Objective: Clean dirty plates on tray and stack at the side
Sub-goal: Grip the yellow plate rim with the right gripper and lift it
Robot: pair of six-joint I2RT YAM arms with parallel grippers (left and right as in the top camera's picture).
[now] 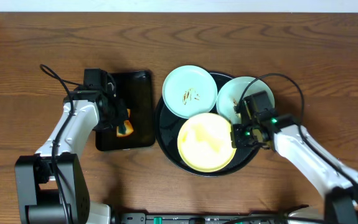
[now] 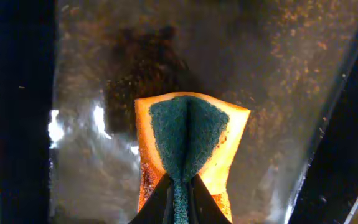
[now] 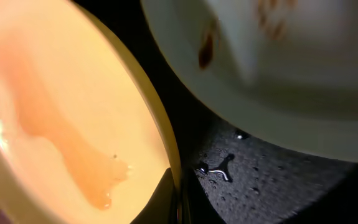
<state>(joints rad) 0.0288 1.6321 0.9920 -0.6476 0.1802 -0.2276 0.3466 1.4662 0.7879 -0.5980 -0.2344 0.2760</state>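
The round black tray (image 1: 166, 140) holds three plates. A mint-blue plate (image 1: 190, 91) with brown smears sits at the tray's back left. A second mint-blue plate (image 1: 231, 94) sits at the back right, partly under my right arm; it also shows in the right wrist view (image 3: 278, 81). The pale yellow plate (image 1: 205, 142) lies at the front, wet and glossy (image 3: 60, 112). My right gripper (image 1: 236, 135) (image 3: 179, 202) is shut on the yellow plate's right rim. My left gripper (image 1: 121, 121) (image 2: 180, 199) is shut on an orange sponge with a green scouring pad (image 2: 188, 134), over the rectangular tray.
A smaller rectangular black tray (image 1: 138, 112) lies left of the round tray, its wet floor (image 2: 104, 74) under the sponge. Water drops (image 3: 219, 168) lie on the round tray's floor. Bare wooden table (image 1: 328, 68) lies to the right and left.
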